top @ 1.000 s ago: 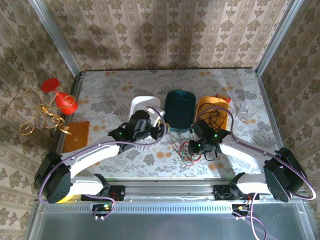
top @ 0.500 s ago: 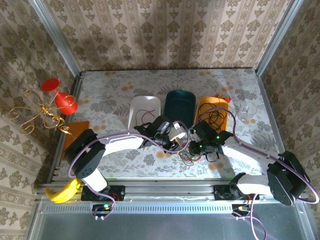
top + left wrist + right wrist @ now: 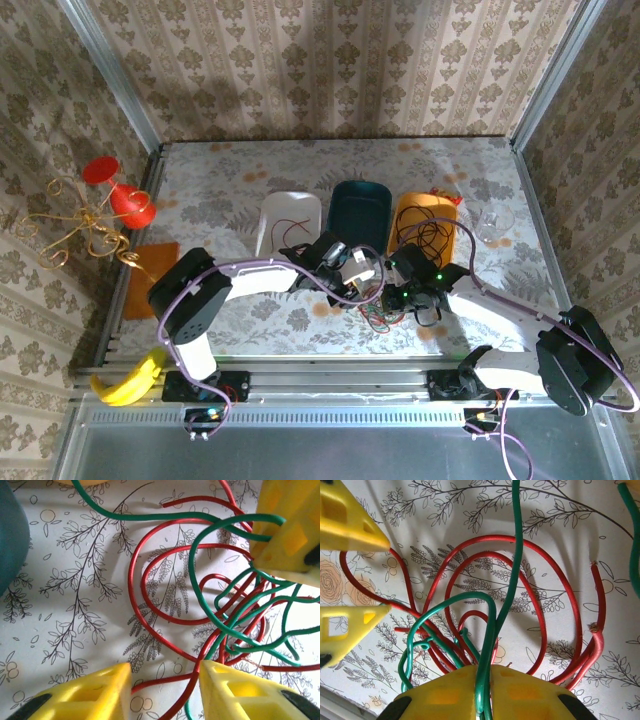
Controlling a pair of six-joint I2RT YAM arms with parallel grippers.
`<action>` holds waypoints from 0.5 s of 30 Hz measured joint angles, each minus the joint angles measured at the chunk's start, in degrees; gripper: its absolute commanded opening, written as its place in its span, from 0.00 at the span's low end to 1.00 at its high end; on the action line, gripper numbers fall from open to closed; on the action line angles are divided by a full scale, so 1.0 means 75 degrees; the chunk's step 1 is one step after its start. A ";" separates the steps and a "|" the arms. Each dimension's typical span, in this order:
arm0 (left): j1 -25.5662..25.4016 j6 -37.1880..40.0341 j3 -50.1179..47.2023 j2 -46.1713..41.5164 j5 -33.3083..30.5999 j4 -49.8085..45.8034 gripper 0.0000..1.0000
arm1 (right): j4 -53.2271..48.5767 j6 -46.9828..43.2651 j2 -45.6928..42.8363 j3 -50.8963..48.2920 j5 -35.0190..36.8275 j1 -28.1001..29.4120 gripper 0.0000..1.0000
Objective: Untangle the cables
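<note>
The cables are a tangle [image 3: 380, 314] of thin red and green wires on the flowered tabletop, in front of the teal bin. My right gripper [image 3: 398, 298] sits at the tangle's right side, shut on a green cable [image 3: 516, 555] that rises between its yellow fingers [image 3: 487, 680]; red loops [image 3: 480, 538] lie flat around it. My left gripper [image 3: 368, 286] has come in from the left and hangs low over the tangle. Its jaws [image 3: 165, 680] stand apart, and a red cable [image 3: 129, 580] runs across the gap between them. Green strands [image 3: 150, 516] cross above.
Three bins stand in a row behind the tangle: white [image 3: 290, 212] with a red wire in it, teal [image 3: 360, 208], and orange [image 3: 425, 212] holding black wires. A clear glass [image 3: 494, 222] is at the right, a gold wire ornament [image 3: 85, 235] and a banana [image 3: 125, 380] at the left.
The left arm has swung right from the white bin to the tangle, and its jaws have narrowed around a red cable. The right gripper has stayed put on the green cable.
</note>
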 measured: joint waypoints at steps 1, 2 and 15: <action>0.0000 0.0035 0.0038 0.0035 0.0026 -0.0041 0.27 | 0.0003 0.0003 0.0000 0.0000 -0.0006 -0.0012 0.16; 0.0000 0.0076 0.0082 0.0064 0.0058 -0.0093 0.27 | 0.0003 0.0003 -0.0003 -0.0003 -0.0023 -0.0038 0.16; -0.0003 0.0213 0.0140 0.0073 0.0484 -0.0644 0.34 | 0.0006 0.0003 -0.0131 -0.0093 -0.0213 -0.0321 0.16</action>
